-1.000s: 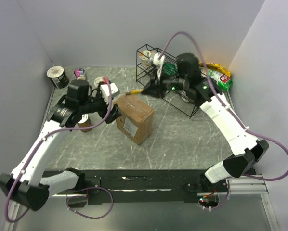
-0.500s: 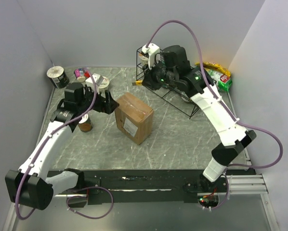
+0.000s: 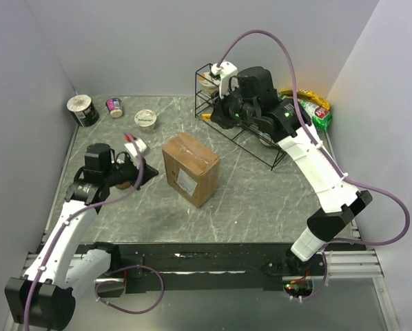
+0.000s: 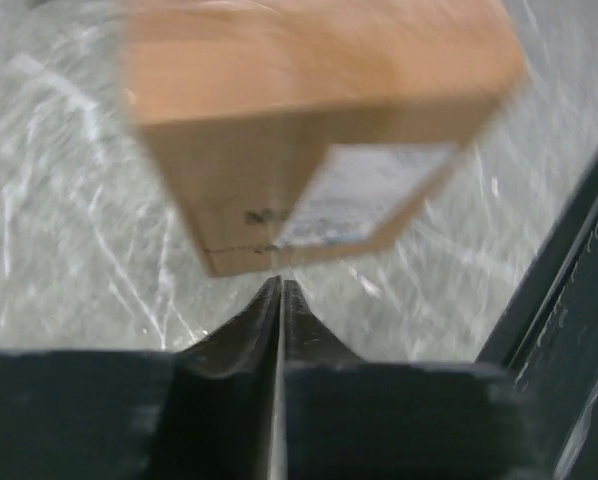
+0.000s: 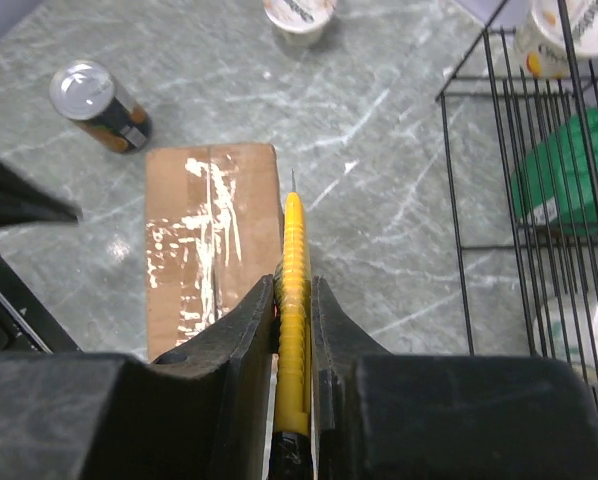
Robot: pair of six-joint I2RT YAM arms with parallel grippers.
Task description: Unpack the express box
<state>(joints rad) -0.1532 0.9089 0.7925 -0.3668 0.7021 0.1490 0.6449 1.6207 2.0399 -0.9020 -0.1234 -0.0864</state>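
The express box (image 3: pixel 190 167) is a brown carton standing mid-table, its taped top (image 5: pixel 211 250) facing up and a white label (image 4: pixel 364 195) on its near side. Left of the box, my left gripper (image 3: pixel 148 173) points at it with a small gap between them. In the left wrist view its jaws (image 4: pixel 280 283) are pressed together, shut on nothing, just short of the box's lower corner. My right gripper (image 3: pixel 216 116) hovers above and behind the box, shut on a yellow ribbed cutter (image 5: pixel 295 240) whose thin tip points away over the table.
A black wire rack (image 3: pixel 261 138) with packets stands at the back right, with snack bags (image 3: pixel 315 110) beyond it. A drink can (image 5: pixel 99 105) stands left of the box by my left gripper. Three cups (image 3: pixel 83 109), (image 3: pixel 114 107), (image 3: pixel 146 118) sit along the back left.
My left gripper has pulled back from the box toward the near left and closed from wide open. The right gripper shifted only a little and hovers by the rack, cutter still held.
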